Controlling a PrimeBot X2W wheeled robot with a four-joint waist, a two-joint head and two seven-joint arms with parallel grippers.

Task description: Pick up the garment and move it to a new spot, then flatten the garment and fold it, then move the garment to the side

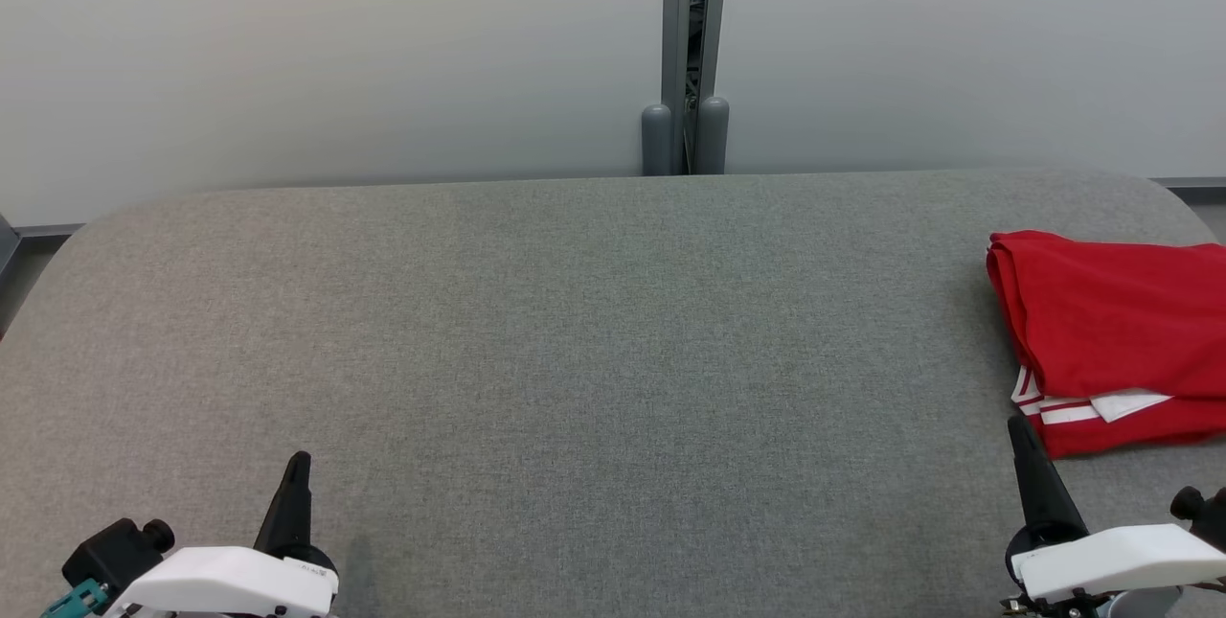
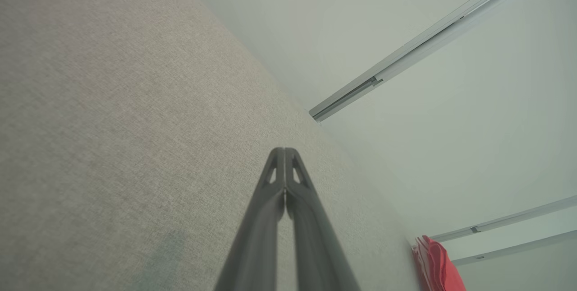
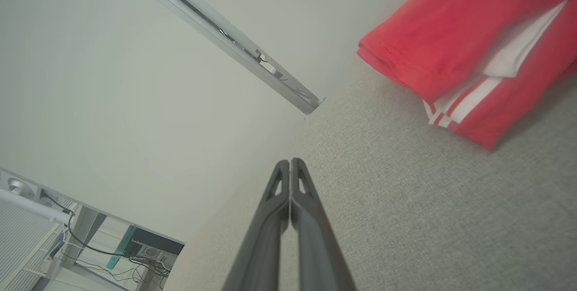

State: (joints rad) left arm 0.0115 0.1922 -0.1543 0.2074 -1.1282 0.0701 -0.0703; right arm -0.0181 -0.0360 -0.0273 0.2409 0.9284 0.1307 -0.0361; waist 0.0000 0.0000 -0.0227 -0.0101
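Observation:
The garment (image 1: pixel 1116 335) is red with white stripes and lies folded at the right edge of the grey fabric table (image 1: pixel 575 340). It also appears in the right wrist view (image 3: pixel 451 34) and, small, in the left wrist view (image 2: pixel 435 261). My right gripper (image 1: pixel 1023 431) is shut and empty, just in front of the garment's near left corner, apart from it. Its tips (image 3: pixel 290 162) press together. My left gripper (image 1: pixel 300 460) rests at the lower left, far from the garment, its tips (image 2: pixel 285 150) shut with nothing between them.
A pale wall with a grey vertical post (image 1: pixel 686 53) stands behind the table's far edge. In the right wrist view, a desk with cables and equipment (image 3: pixel 112 250) sits beyond the table.

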